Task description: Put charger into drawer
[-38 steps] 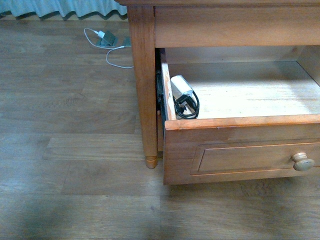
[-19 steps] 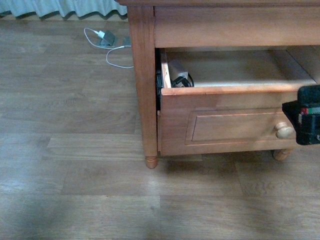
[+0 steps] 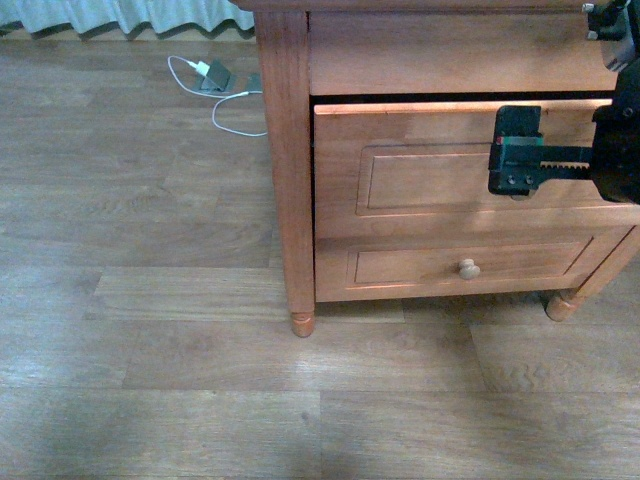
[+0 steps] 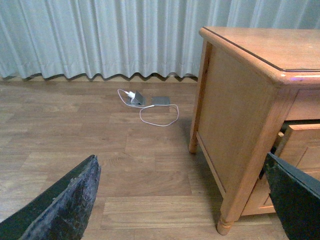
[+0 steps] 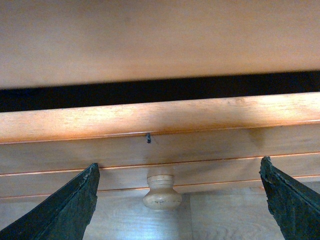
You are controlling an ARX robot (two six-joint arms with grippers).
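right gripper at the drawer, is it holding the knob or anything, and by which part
Nothing is held. The right gripper is open, its fingers wide on either side of the drawer knob, not touching it. The left gripper is open and empty too.

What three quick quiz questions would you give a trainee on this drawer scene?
1. True or false: the charger can be seen in the front view.
2. Where is the right claw? A: in front of the drawer. B: at the lower drawer. C: over the cable on the floor.
3. Fill in: in the right wrist view, the drawer's knob sits between the claw's two spread ____, and neither touches it.

Key: 1 false; 2 A; 3 fingers.
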